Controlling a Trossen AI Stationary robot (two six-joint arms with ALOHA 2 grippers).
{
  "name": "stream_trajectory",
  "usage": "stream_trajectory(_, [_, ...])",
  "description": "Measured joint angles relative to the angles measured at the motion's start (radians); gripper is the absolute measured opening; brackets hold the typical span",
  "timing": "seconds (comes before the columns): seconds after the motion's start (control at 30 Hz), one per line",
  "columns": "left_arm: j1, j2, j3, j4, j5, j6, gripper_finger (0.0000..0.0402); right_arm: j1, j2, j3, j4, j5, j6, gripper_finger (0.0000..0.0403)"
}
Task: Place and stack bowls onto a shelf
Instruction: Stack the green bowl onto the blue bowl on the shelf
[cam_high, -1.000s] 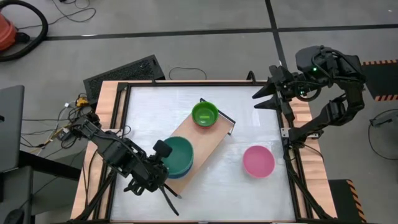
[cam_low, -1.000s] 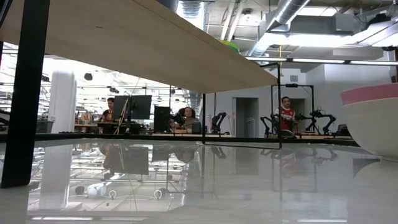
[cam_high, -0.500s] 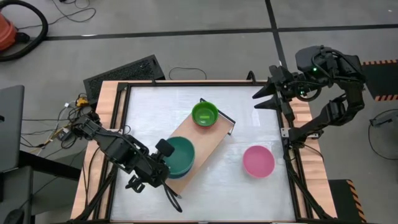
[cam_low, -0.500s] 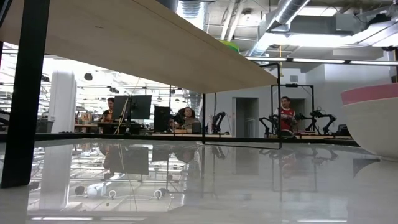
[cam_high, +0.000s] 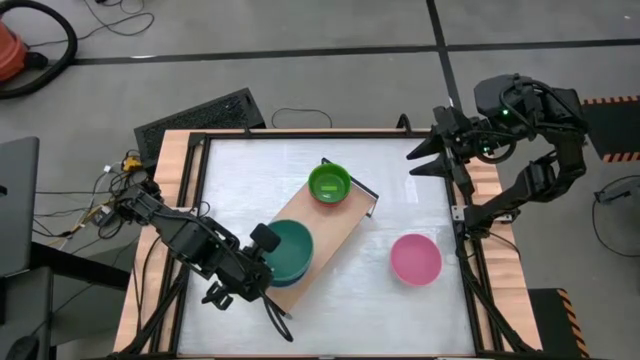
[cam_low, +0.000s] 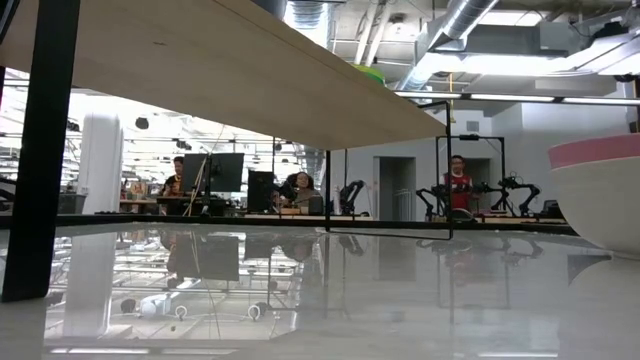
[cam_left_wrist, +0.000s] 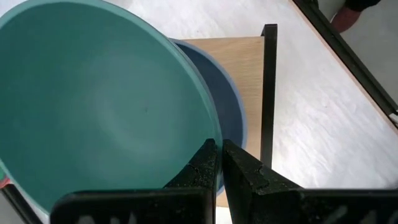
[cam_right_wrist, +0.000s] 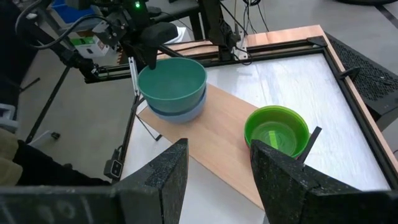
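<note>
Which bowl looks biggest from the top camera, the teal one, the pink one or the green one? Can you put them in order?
Largest to smallest in the high view:
1. teal bowl, sitting in the blue bowl on the shelf
2. pink bowl, on the table, close behind the teal one
3. lime green bowl, clearly the smallest

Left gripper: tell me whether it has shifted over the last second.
Hardly. The left gripper stayed almost still at the teal bowl's rim.
</note>
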Motion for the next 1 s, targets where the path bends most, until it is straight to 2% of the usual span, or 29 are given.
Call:
stream_trajectory(0.2, [-0.001,-0.005,-0.006,0.003,0.001,-0.002,0.0000,0.000,0.009,0.000,0.000,0.007,0.000,0.0198])
stream_trajectory(0.4, [-0.003,-0.072,-0.122,-0.002,-0.005,-0.009,0.0000,0.000,0.021,0.000,0.001,0.009,0.000,0.0198])
stream_trajectory(0.63, [-0.004,-0.099,-0.143,0.000,-0.075,0.054,0.0000,0.000,0.039,-0.001,0.005,0.010,0.001,0.0198])
stream_trajectory(1.0, [-0.004,-0.081,-0.143,0.017,-0.004,0.126,0.0000,0.000,0.047,0.000,-0.021,0.007,-0.005,0.0198])
